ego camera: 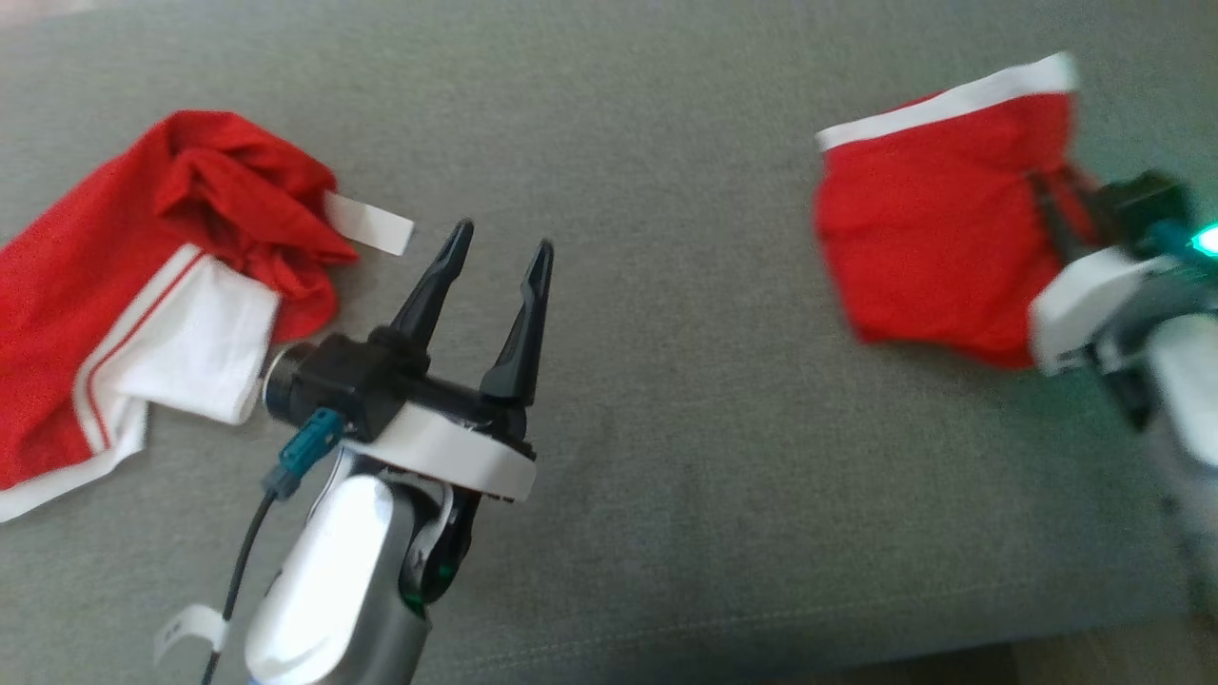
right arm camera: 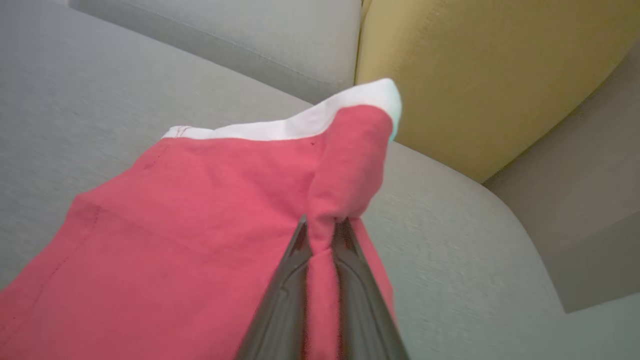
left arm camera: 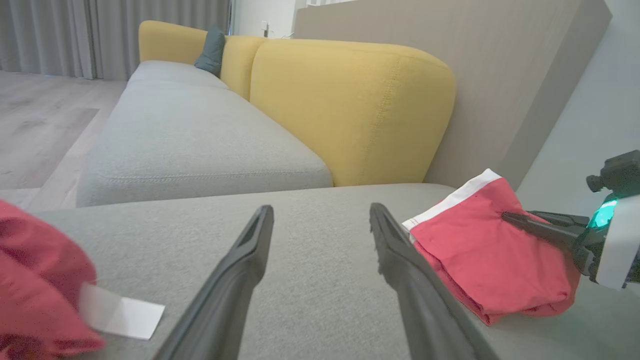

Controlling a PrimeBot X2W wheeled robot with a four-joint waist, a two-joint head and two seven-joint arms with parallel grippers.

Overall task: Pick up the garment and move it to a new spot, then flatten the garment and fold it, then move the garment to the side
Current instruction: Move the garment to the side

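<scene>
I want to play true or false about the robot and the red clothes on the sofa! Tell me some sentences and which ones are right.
1. The right tool is pinching the folded red garment. True.
2. The left tool is holding the crumpled red garment. False: it is open and empty, beside that garment, over the grey cushion.
3. The sofa's backrest is blue. False: it is yellow.
4. The folded red garment has a white band along one edge. True.

Grey sofa seat [ego camera: 666, 285]: crumpled garment [ego camera: 114, 285], folded garment [ego camera: 923, 238]
</scene>
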